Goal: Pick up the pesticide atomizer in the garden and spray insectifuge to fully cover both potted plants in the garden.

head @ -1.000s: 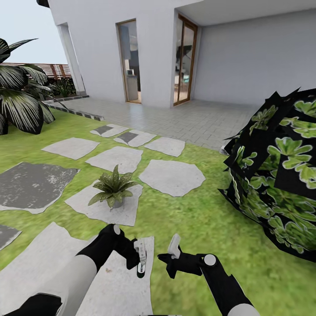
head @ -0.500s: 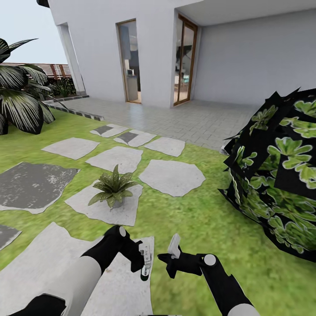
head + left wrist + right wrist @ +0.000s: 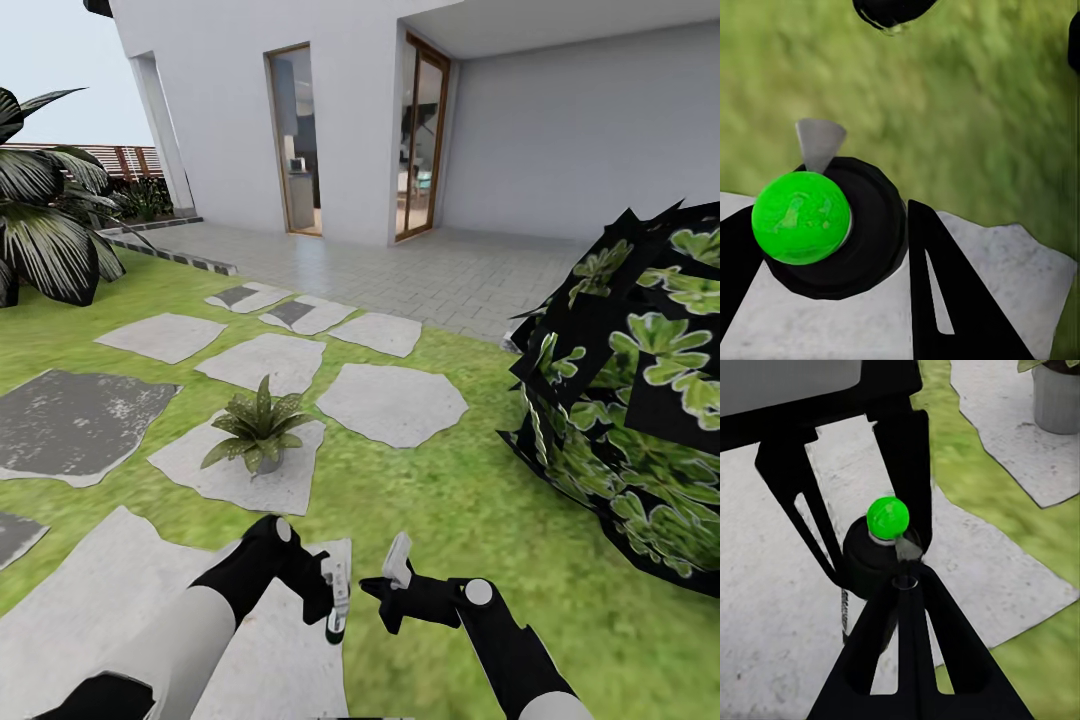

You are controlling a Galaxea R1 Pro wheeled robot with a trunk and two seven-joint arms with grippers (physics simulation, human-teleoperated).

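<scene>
- The atomizer [image 3: 336, 604] is clamped in the left gripper [image 3: 326, 592], low over a stepping stone [image 3: 250, 640].
- The right gripper [image 3: 398, 572] is empty, jaws closed, just beside the atomizer.
- One potted plant [image 3: 258, 424] is ahead, not visibly sprayed; spraying is judged left to do.

The lawn [image 3: 470, 500] carries flat grey stepping stones [image 3: 390, 402] scattered from 6 o'clock up toward 11. One potted plant [image 3: 258, 425] stands upright on a stone [image 3: 240, 470] near centre, at about 12 o'clock from the nearest slab [image 3: 120, 590]. A big dark leafy bush [image 3: 630, 440] sits on the grass at 3 o'clock, a striped agave [image 3: 45, 225] at 10. Pale paving [image 3: 400, 270] borders the grass at 12.
</scene>
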